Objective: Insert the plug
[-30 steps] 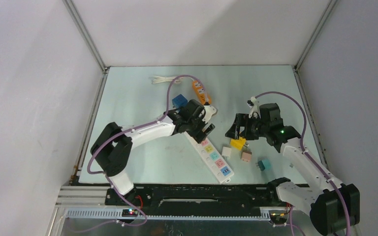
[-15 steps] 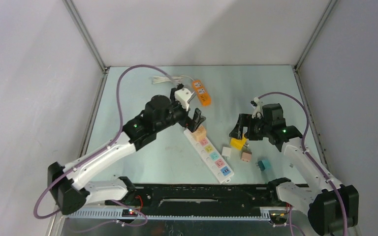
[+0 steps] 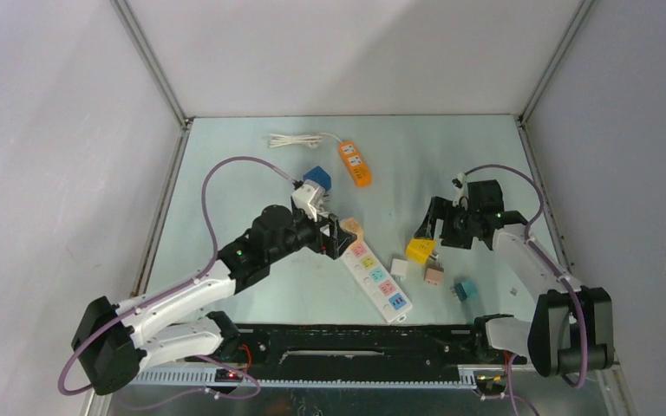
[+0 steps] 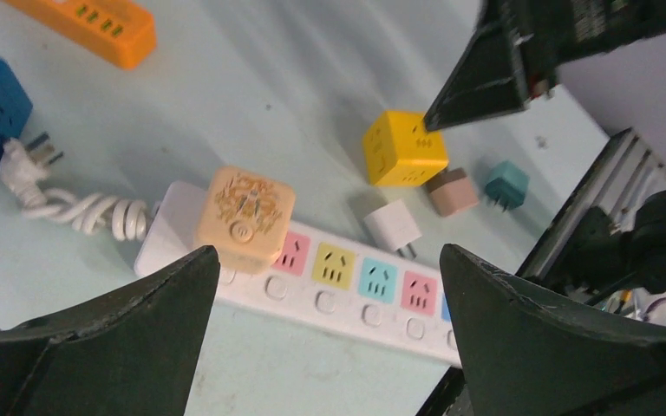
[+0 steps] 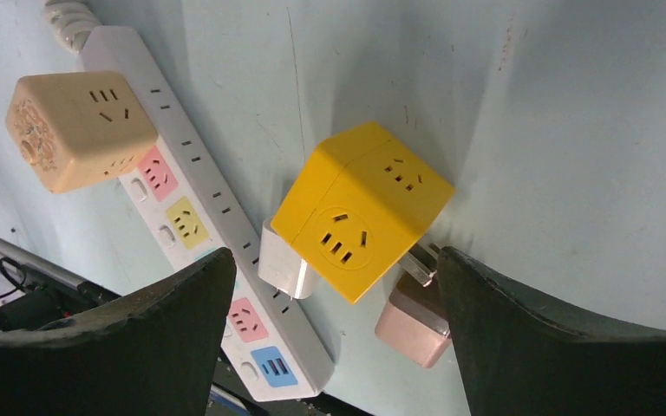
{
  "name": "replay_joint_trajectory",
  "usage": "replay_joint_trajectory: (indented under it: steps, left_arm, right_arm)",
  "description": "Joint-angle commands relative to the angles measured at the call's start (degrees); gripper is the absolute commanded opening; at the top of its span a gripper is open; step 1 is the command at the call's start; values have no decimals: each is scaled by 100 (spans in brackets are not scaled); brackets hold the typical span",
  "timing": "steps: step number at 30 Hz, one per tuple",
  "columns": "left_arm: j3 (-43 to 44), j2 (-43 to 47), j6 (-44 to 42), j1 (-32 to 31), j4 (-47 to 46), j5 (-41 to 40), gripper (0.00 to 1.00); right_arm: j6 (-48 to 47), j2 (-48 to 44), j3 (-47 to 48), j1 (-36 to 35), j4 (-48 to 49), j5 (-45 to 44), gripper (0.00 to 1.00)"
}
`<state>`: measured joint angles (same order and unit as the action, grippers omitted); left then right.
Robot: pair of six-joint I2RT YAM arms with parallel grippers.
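Note:
A white power strip [image 3: 373,277] with coloured sockets lies diagonally at the middle of the table. A beige cube plug [image 3: 353,230] sits in its far end socket; it also shows in the left wrist view [image 4: 244,217]. My left gripper [image 3: 340,236] is open and empty, hovering over that end of the strip [image 4: 347,299], with the cube by its left finger. My right gripper [image 3: 434,227] is open and empty just above a yellow cube [image 3: 419,251], which lies between its fingers in the right wrist view [image 5: 364,208].
A small white adapter [image 3: 398,267], a pink adapter [image 3: 434,276] and a teal adapter [image 3: 464,289] lie right of the strip. A blue cube [image 3: 317,178], an orange power strip [image 3: 355,163] and a coiled white cord [image 3: 295,139] lie farther back.
My left arm has swung round and its gripper has risen, open, leaving the beige cube on the strip. My right gripper has shifted slightly right.

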<state>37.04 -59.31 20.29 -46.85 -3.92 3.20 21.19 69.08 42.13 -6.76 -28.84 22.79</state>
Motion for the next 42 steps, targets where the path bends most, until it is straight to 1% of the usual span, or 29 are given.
replay_joint_trajectory:
  steps: [1,7,11,13,18,24,29,33,38,42]
  left_arm:
    - [-41,312,309,11,-613,160,100]
    - [-10,350,148,18,-523,105,100]
    - [33,292,72,18,-471,41,100]
    - [72,265,67,18,-410,42,100]
    - [124,165,19,23,-311,79,100]
    - [177,-99,21,24,-338,264,100]
    - [256,-318,78,24,-442,403,100]
    - [348,-379,44,23,-370,383,100]
    - [392,-405,-14,22,-214,342,100]
    - [327,-398,-9,26,-188,313,100]
  right_arm:
    - [133,350,190,-8,334,325,89]
    - [251,756,254,-239,676,419,88]
    - [155,1203,725,-633,456,364,87]
    - [119,1284,890,-768,371,207,87]
    - [23,1246,898,-825,199,-145,87]
    - [-73,907,771,-898,81,-564,88]
    - [-191,740,770,-1106,-46,-971,88]
    - [-207,881,872,-1365,-78,-1323,88]
    - [-279,1391,1298,-1740,-419,-1993,88]
    - [-250,1536,1457,-1887,-429,-2054,88]
